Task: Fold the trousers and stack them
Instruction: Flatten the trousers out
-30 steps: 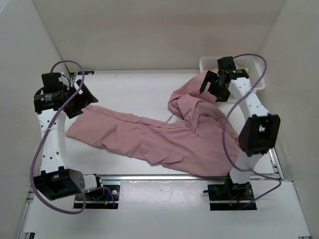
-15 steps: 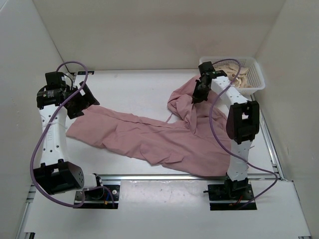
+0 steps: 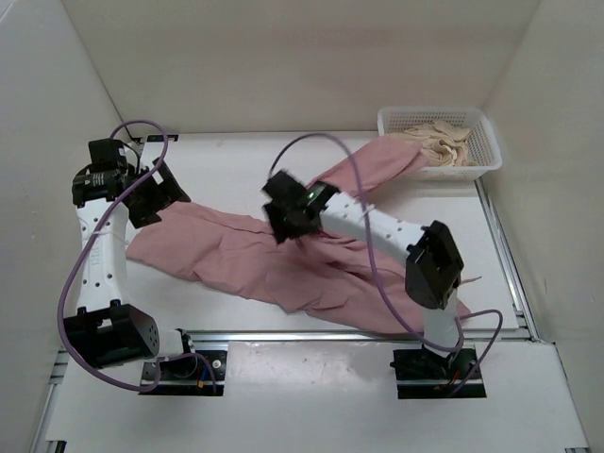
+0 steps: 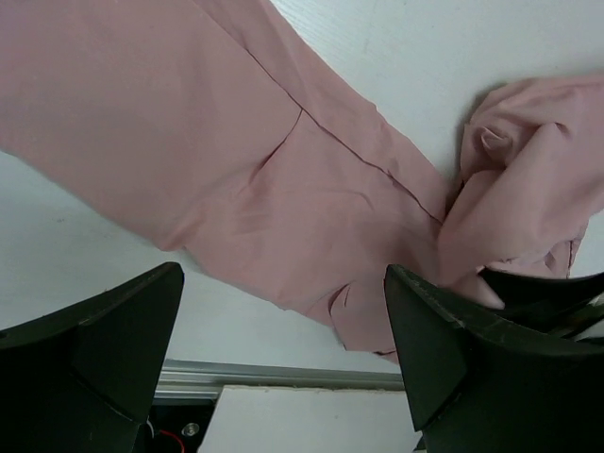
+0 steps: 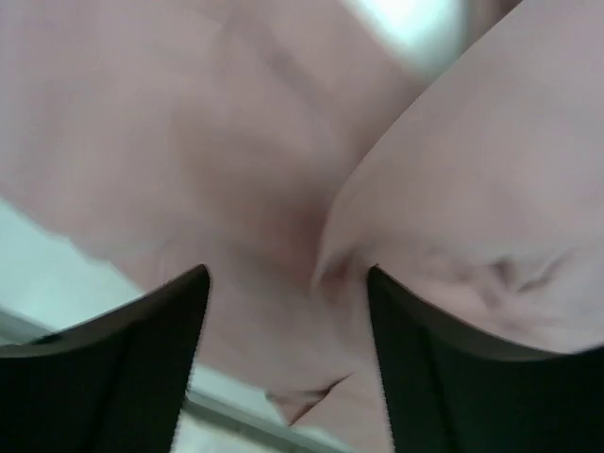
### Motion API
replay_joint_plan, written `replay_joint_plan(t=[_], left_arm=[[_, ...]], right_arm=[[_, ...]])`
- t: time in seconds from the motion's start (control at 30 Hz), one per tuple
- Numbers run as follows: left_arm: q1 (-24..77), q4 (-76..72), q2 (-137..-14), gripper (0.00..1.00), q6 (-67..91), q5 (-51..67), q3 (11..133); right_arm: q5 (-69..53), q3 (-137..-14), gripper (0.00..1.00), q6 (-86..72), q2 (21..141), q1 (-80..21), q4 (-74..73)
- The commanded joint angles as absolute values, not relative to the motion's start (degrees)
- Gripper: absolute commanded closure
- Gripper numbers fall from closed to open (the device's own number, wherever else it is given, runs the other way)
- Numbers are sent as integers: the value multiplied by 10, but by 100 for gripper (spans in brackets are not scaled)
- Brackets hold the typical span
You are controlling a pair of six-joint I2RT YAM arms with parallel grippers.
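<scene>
The dusty-pink trousers point(image 3: 236, 260) lie crumpled across the table from the left side to the right front. One leg point(image 3: 373, 165) runs up to the white basket. My left gripper point(image 3: 162, 196) is open and empty, high above the trousers' left end. In the left wrist view point(image 4: 283, 326) its jaws stand wide apart over the fabric point(image 4: 283, 179) and bare table. My right gripper point(image 3: 283, 224) hovers low over the middle of the trousers. In the right wrist view point(image 5: 288, 316) it is open, with pink folds point(image 5: 226, 142) close beneath and nothing between the jaws.
A white basket point(image 3: 387, 121) holding cream-coloured cloth point(image 3: 444, 142) stands at the back right corner. White walls close in the left, back and right. A metal rail point(image 3: 311, 335) runs along the table's front edge, by the arm bases.
My right arm has swung from the basket corner leftward and down to the middle of the trousers. The bunched fabric near the basket now lies stretched out. The left arm has barely moved.
</scene>
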State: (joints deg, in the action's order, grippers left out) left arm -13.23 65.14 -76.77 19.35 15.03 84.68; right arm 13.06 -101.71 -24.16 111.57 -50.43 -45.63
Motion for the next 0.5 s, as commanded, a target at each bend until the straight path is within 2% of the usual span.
replay_joint_plan(t=[0.0, 0.07, 0.13, 0.37, 0.47], left_arm=[[-125, 642, -758, 0, 192, 168, 838], [-119, 642, -764, 0, 192, 168, 838], [-113, 642, -764, 0, 192, 168, 838], [-107, 642, -775, 0, 187, 168, 838], [-107, 635, -775, 0, 192, 168, 838]], right_arm=[[225, -977, 21, -243, 1099, -542, -482], [232, -952, 6, -256, 1053, -519, -482], [245, -926, 0, -262, 1015, -476, -476], [206, -854, 0, -262, 866, -297, -427], [99, -834, 0, -262, 872, -189, -408]])
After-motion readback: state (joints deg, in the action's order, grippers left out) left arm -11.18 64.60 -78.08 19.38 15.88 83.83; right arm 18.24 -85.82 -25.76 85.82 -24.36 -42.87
